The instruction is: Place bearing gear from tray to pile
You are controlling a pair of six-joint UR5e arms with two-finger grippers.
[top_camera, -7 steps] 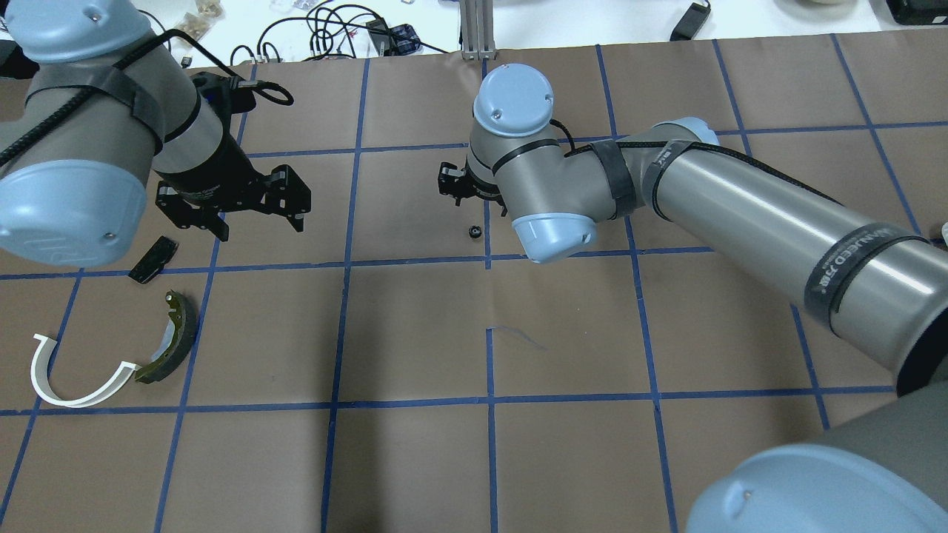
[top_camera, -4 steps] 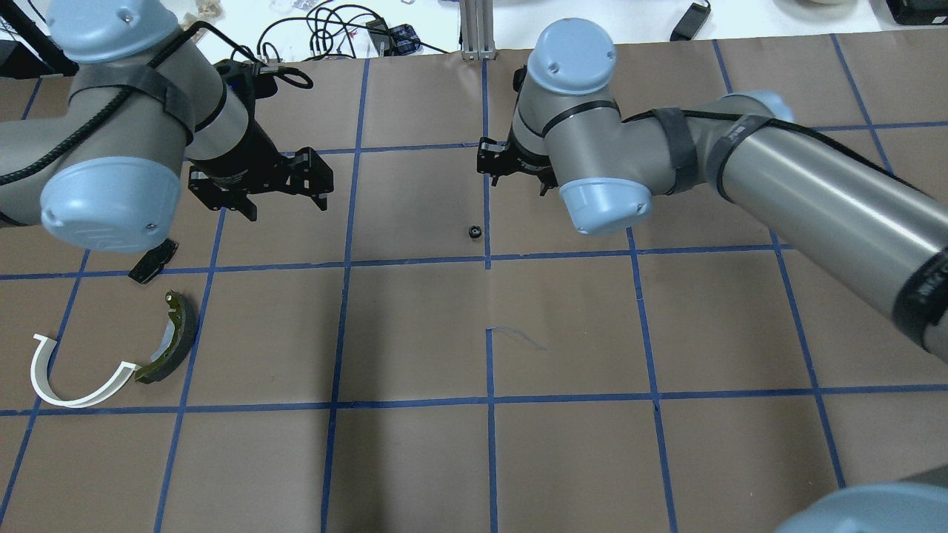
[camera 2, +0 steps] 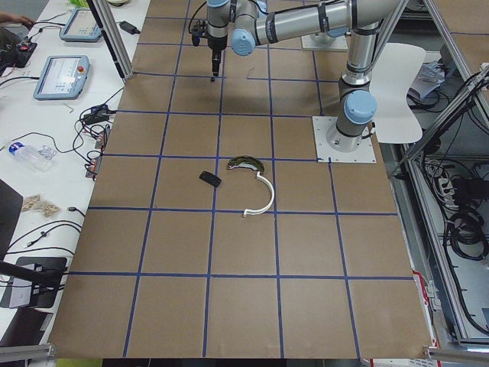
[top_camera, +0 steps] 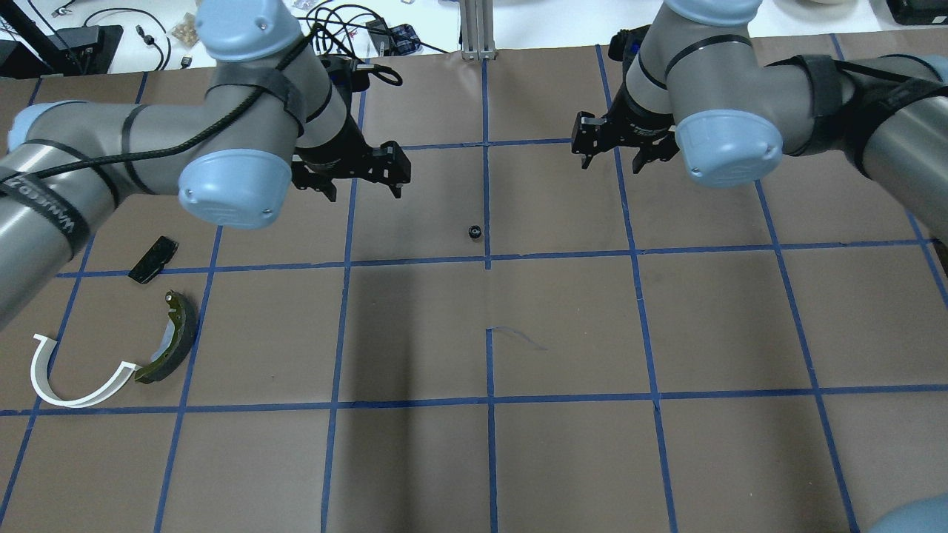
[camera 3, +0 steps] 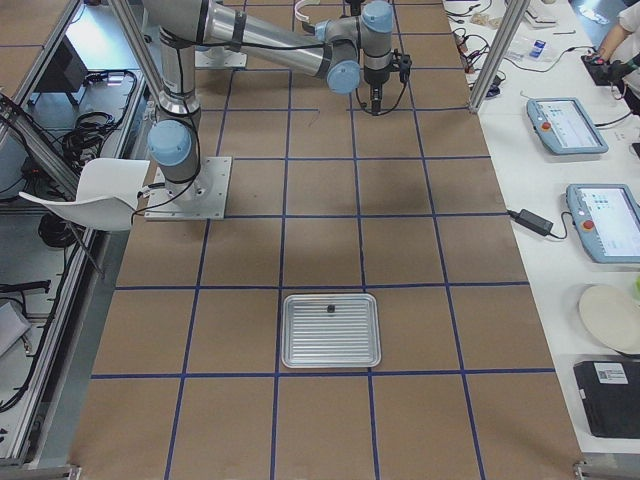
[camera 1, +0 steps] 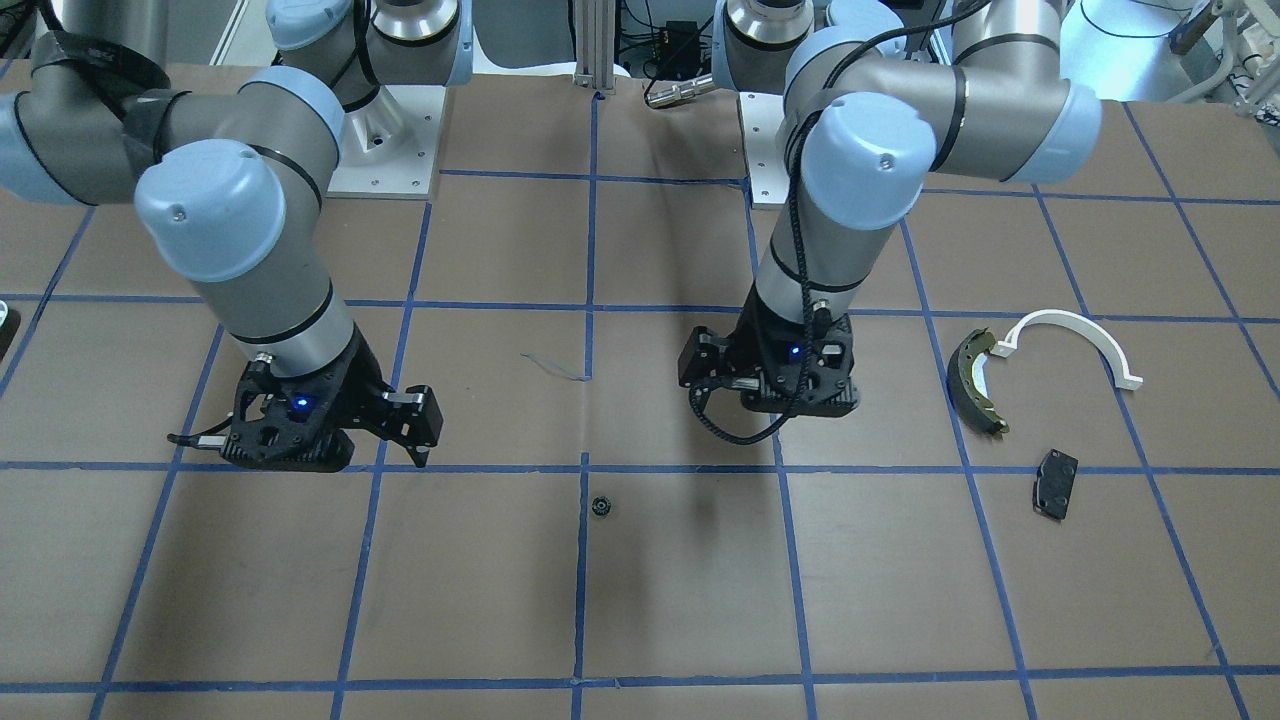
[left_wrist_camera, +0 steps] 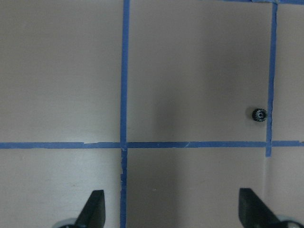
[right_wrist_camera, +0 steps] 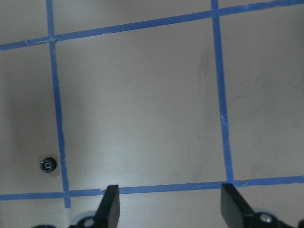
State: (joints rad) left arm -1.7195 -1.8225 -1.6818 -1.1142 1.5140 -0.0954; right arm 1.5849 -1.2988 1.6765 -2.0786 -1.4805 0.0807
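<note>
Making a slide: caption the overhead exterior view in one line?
Left pincer and right pincer, both open, flank the bearing gear, apart from the pile.

Parts on the table, counted
Two grippers: left gripper (top_camera: pixel 364 192), right gripper (top_camera: pixel 612 166). Two gears. One each: brake shoe (top_camera: pixel 181 337), white bracket (camera 1: pixel 1062 317), brake pad (top_camera: pixel 153 259), tray (camera 3: pixel 300 345).

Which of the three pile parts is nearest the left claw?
The small flat black brake pad; the dark curved brake shoe and white half-ring bracket lie farther away.
</note>
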